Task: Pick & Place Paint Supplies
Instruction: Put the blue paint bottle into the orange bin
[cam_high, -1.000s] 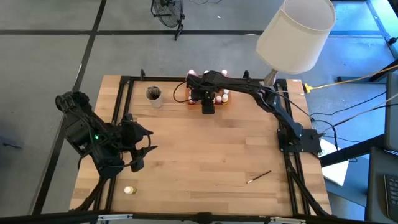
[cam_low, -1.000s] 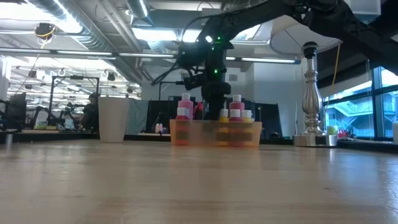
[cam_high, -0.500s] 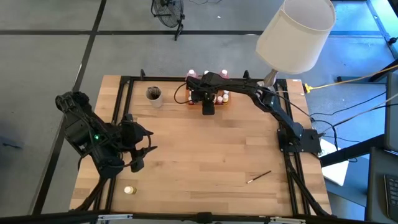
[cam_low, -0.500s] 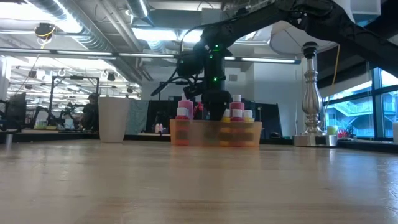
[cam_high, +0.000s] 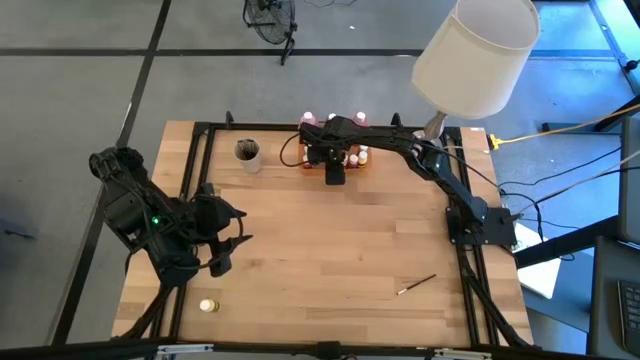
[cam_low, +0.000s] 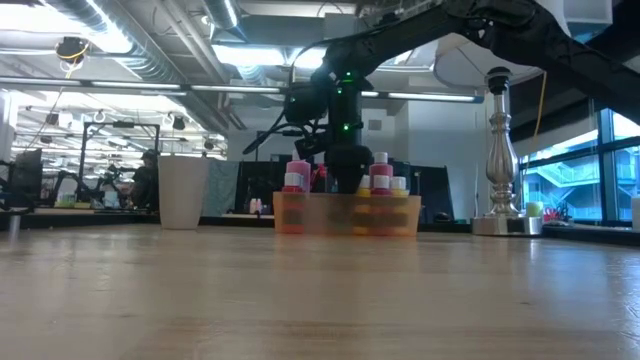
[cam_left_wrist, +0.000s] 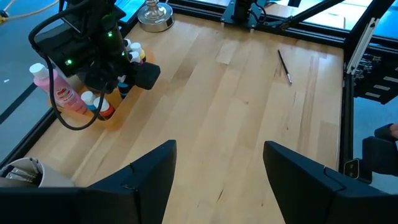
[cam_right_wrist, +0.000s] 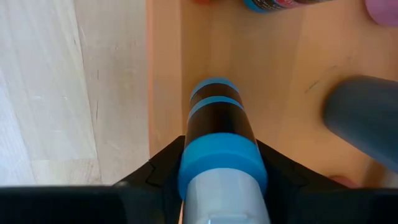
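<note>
While the left gripper (cam_left_wrist: 217, 180) waits open, the right gripper (cam_high: 335, 172) clasps a blue-banded bottle (cam_right_wrist: 221, 134) over the orange tray (cam_right_wrist: 163, 74).

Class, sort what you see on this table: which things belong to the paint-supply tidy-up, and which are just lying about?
Job: pink bottles, yellow-lidded pot, thin brush, beige cup, blue-banded bottle in the right tool.
Lying about: lamp.

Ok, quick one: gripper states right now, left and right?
Left gripper: open, empty, waiting over the table's left side.
Right gripper: shut on a blue-banded bottle, held over the orange tray.
</note>
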